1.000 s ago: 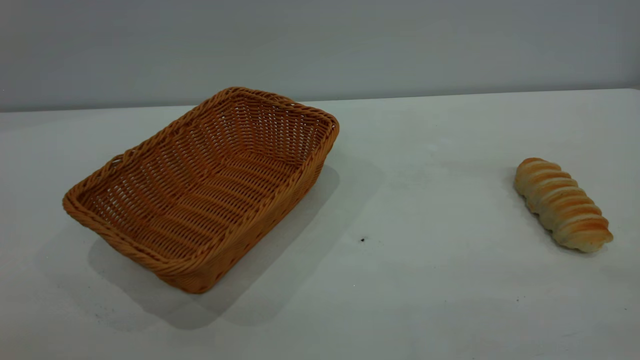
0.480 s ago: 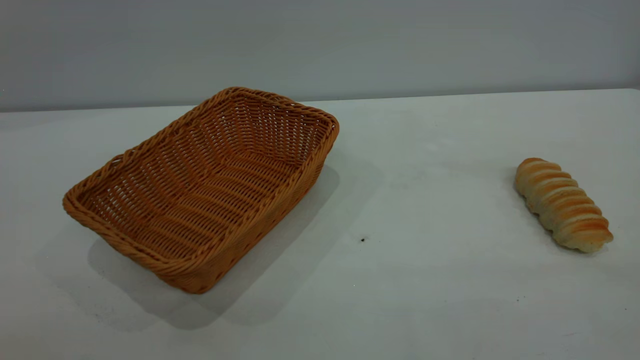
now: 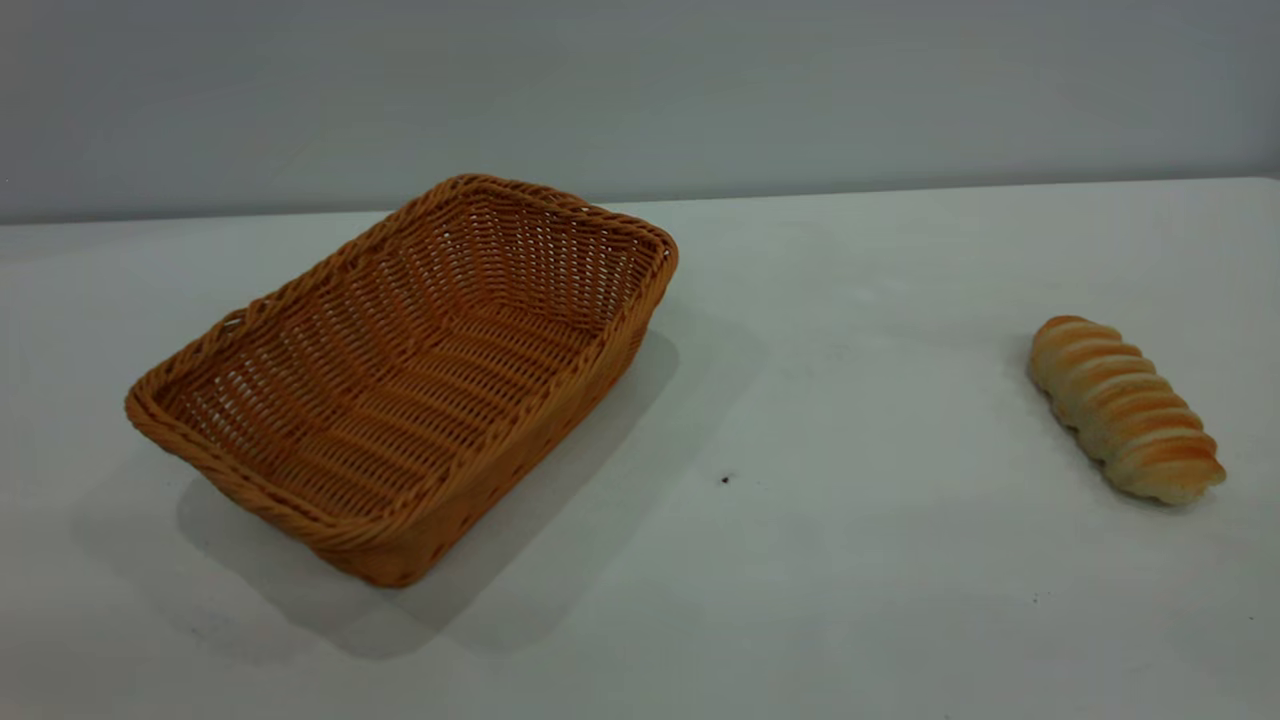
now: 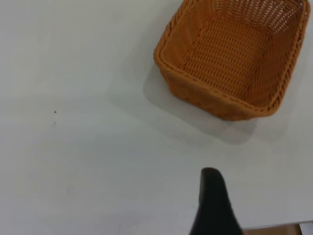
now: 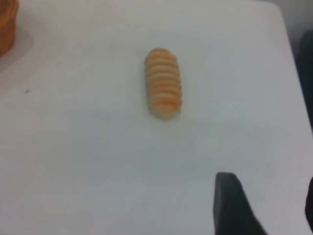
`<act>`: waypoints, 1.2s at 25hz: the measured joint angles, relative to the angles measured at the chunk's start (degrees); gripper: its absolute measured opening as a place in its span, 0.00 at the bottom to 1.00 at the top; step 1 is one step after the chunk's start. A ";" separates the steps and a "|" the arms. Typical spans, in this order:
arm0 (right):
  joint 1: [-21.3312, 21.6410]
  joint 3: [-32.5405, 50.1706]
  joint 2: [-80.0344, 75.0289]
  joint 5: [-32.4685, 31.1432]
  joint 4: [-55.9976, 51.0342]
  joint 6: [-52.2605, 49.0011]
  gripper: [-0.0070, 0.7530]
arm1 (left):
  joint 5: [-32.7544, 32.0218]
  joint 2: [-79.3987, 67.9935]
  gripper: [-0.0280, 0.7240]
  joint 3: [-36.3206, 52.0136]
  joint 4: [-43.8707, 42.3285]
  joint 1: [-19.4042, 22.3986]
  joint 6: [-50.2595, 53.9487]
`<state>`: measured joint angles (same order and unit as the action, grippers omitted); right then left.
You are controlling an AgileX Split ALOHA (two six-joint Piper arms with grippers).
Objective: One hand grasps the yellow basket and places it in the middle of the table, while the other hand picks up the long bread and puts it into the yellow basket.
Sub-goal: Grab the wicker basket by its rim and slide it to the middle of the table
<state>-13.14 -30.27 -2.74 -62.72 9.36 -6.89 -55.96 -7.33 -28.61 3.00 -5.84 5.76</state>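
**Basket and bread both untouched; I have neither gripper on anything yet.**

Exterior view: the yellow basket [image 3: 400, 375] sits left of centre on the table [image 3: 820, 560], its long axis running from about 7 o'clock to 1 o'clock. I judge it light and stiff, best pinched on the braided rim. The long bread [image 3: 1125, 408] lies well apart at the far right, its axis from 11 to 5 o'clock. No arm shows here.
Left wrist view: the basket [image 4: 232, 56] lies ahead, empty. Only one dark finger of the left gripper [image 4: 215, 205] shows, so I cannot tell how its jaws stand.
Right wrist view: the bread [image 5: 163, 82] points 12 to 6 o'clock. I judge it light and soft, so I'd grip it gently across its middle. The right gripper [image 5: 266, 205] hovers clear, jaws apart.
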 joint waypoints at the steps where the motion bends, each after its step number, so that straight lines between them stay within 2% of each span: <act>1: 0.00 -0.72 -1.81 0.69 0.83 -0.55 0.54 | 1.48 -2.55 0.75 0.00 0.00 0.00 0.40; 9: 0.00 -6.81 -16.19 2.54 12.57 -8.23 0.54 | 16.81 -25.43 0.72 0.00 0.25 0.00 2.52; 14: 0.00 -9.34 -23.31 2.96 14.44 -11.05 0.54 | 24.90 -39.39 0.72 0.00 0.35 0.00 2.57; 23: 0.00 -10.78 -32.55 3.62 10.37 -12.90 0.54 | 33.73 -55.93 0.72 -1.31 1.88 0.00 7.78; 30: 0.00 -10.78 -34.34 3.87 7.24 -12.96 0.54 | 34.46 -67.36 0.72 -6.34 1.94 0.00 15.09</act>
<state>-13.14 -41.06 -37.08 -58.84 16.59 -19.85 -21.50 -74.69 -34.95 4.94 -5.84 20.85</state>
